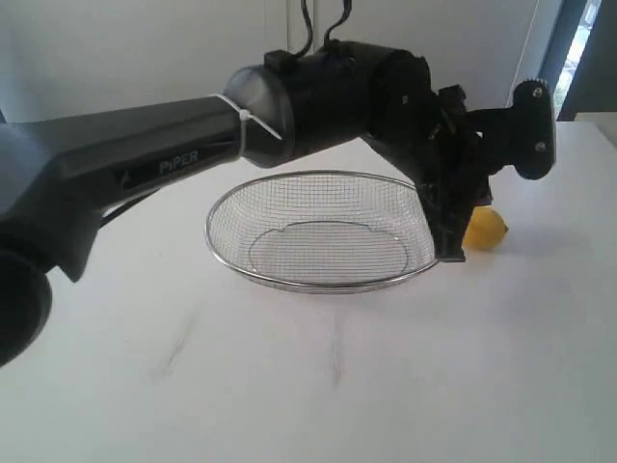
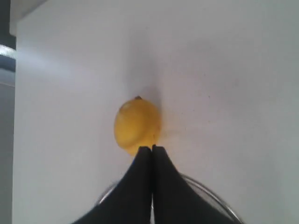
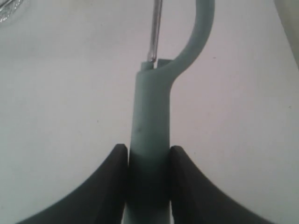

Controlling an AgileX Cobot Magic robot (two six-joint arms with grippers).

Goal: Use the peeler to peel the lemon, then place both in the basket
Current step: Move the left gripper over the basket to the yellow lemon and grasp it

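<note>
The yellow lemon (image 1: 487,230) lies on the white table just right of the wire basket (image 1: 289,282). My left gripper (image 1: 449,243) reaches across over the basket and points down at the lemon's near side. In the left wrist view its fingertips (image 2: 152,148) are pressed together, shut and empty, right at the lemon (image 2: 137,125); I cannot tell whether they touch it. My right gripper (image 3: 148,151) is shut on the pale teal handle of the peeler (image 3: 150,121), whose metal blade (image 3: 155,28) points away over bare table. The exterior view does not show the right gripper.
The left arm's thick black body (image 1: 318,96) spans the exterior view above the basket and hides the table behind it. A bit of basket rim (image 2: 215,196) lies under the left fingers. White table (image 1: 337,386) spreads in front of the basket.
</note>
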